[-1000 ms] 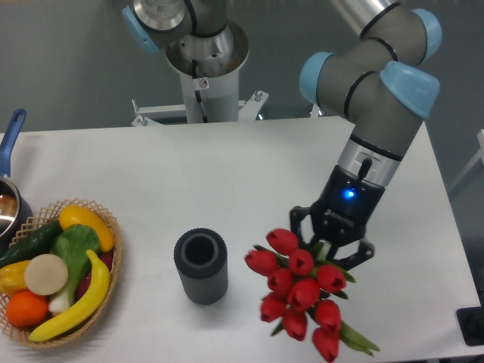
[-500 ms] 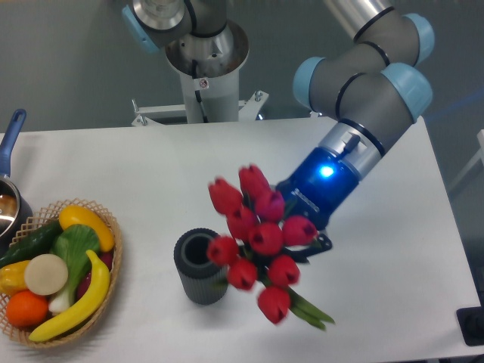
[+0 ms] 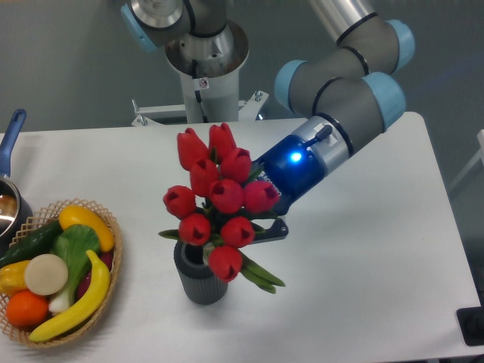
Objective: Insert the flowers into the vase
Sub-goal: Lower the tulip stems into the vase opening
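While I hold over the vase [image 3: 200, 281]:
Gripper [image 3: 261, 219]: clamped on flowers [image 3: 218, 200].
Flowers: above vase mouth, tilted.
Next: I'd straighten stems, then lower slowly.

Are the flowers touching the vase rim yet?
Cannot tell: in the camera view the flowers overlap the vase mouth, hiding any contact or gap.

grey arm [image 3: 344, 91], pale-blue caps, blue light
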Available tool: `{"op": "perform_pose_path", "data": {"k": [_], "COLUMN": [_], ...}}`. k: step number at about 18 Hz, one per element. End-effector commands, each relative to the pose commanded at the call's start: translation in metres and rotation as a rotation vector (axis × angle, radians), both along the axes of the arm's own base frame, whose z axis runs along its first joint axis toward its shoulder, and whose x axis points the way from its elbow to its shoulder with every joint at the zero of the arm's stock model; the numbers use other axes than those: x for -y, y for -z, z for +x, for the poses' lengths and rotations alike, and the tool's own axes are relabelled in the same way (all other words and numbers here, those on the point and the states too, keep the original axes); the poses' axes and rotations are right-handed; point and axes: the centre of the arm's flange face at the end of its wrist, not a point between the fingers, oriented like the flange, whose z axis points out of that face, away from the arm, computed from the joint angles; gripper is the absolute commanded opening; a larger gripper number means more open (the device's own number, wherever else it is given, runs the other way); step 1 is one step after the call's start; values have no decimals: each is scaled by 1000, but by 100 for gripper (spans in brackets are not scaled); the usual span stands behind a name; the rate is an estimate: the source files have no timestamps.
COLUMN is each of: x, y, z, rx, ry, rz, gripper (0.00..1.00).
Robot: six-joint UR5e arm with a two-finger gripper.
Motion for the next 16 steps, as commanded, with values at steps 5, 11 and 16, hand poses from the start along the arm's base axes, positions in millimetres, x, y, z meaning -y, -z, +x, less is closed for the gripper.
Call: {"op": "perform_pose_path", "data": {"k": [5, 11, 16], "x": [18, 21, 18], "y": [18, 26, 42], "z": [18, 22, 21], "rx": [-20, -54, -65], "ry": [-3, 1, 8], "rz": [8, 21, 20], "gripper": [5, 5, 6]}}
